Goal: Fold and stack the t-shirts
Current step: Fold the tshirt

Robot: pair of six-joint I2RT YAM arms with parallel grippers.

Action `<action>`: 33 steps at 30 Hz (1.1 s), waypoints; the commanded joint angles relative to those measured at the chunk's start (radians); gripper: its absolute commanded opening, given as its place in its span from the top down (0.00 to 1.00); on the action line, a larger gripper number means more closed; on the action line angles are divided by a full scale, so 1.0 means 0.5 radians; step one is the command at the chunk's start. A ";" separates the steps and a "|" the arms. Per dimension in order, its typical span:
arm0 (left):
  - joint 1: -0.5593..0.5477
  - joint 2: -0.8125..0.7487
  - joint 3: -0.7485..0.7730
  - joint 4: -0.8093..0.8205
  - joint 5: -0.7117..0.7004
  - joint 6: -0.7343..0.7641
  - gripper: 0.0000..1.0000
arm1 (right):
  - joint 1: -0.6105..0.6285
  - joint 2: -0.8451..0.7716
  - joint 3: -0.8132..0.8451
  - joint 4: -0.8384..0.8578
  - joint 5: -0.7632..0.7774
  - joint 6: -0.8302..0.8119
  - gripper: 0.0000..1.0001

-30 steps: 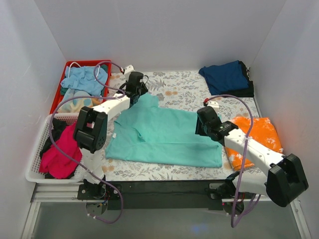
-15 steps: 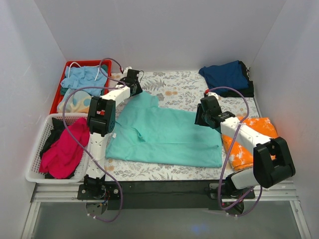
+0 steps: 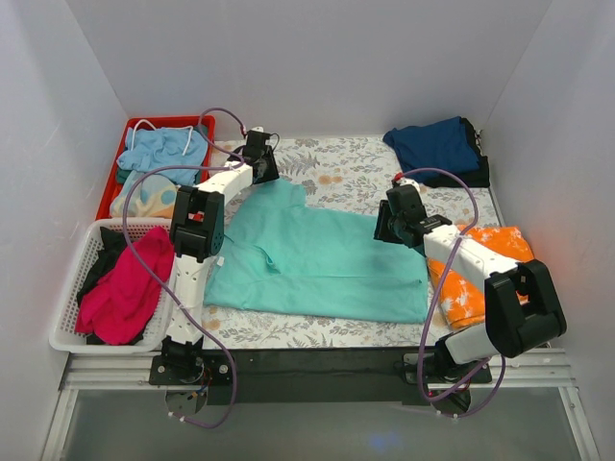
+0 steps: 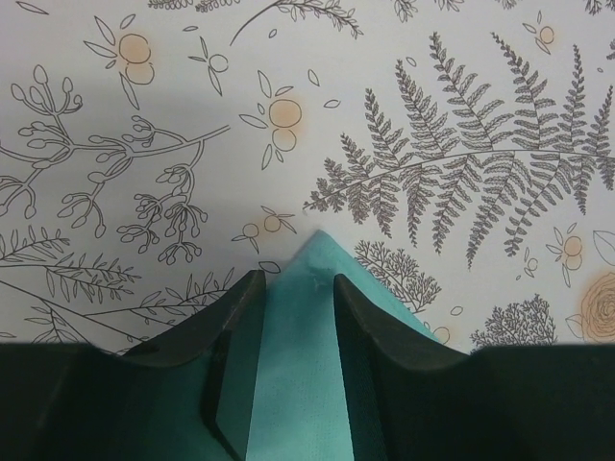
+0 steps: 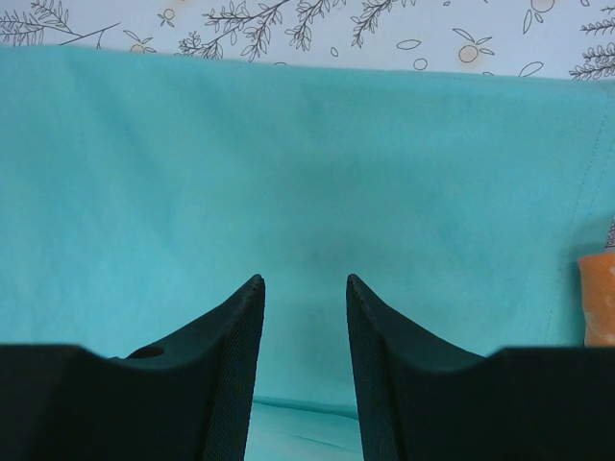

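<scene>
We find the left hand (image 4: 298,282) at the far left part of the counter (image 3: 348,175), with its fingers apart. They stand on either side of a pointed corner of the teal t-shirt (image 3: 327,264). That corner lies flat on the fern-printed cover, and neither finger pinches it.

We find the right hand (image 5: 303,281) with its fingers apart as well, low over the right part of the same shirt. Nothing sits between them. In the right wrist view the cloth below them is smooth, and its far edge runs straight across the print.

The teal t-shirt is spread across the middle of the counter, its long lower edge toward the near edge.

An orange-and-white t-shirt (image 3: 507,247) lies just beside its right end, at the right edge of the counter, partly under the right arm. A navy t-shirt (image 3: 437,144) lies in the far right corner, well apart from the teal one.

Along the left edge, a white basket (image 3: 60,338) at the near end holds a magenta t-shirt (image 3: 120,293) over some dark cloth. Behind it, a red bin (image 3: 106,197) holds light blue cloth (image 3: 163,149).
</scene>
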 commanded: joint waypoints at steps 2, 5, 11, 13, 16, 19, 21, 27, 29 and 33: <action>0.005 -0.009 0.005 -0.114 0.047 0.162 0.66 | -0.010 -0.007 -0.049 0.060 -0.019 0.014 0.55; 0.002 0.120 0.164 -0.295 0.023 0.245 0.66 | -0.007 -0.023 -0.071 0.060 -0.016 0.032 0.55; -0.013 0.234 0.290 -0.452 -0.127 0.358 0.80 | -0.010 -0.029 -0.092 0.063 -0.001 0.044 0.55; -0.017 0.256 0.306 -0.470 -0.198 0.383 0.86 | -0.010 -0.038 -0.086 0.063 0.012 0.048 0.55; -0.017 0.262 0.309 -0.495 -0.235 0.417 0.88 | -0.010 -0.047 -0.080 0.063 0.018 0.048 0.55; -0.017 0.262 0.303 -0.507 -0.220 0.438 0.91 | -0.010 -0.047 -0.071 0.060 0.024 0.048 0.55; -0.017 0.259 0.287 -0.510 -0.244 0.435 1.00 | -0.013 -0.041 -0.071 0.060 0.021 0.054 0.55; -0.017 0.222 0.208 -0.452 -0.342 0.432 1.00 | -0.010 -0.044 -0.089 0.060 0.027 0.051 0.56; -0.017 0.173 0.183 -0.406 -0.376 0.420 1.00 | -0.010 -0.047 -0.089 0.060 0.033 0.048 0.56; -0.017 0.042 0.110 -0.314 -0.504 0.365 1.00 | -0.023 -0.072 -0.080 0.054 0.079 0.020 0.56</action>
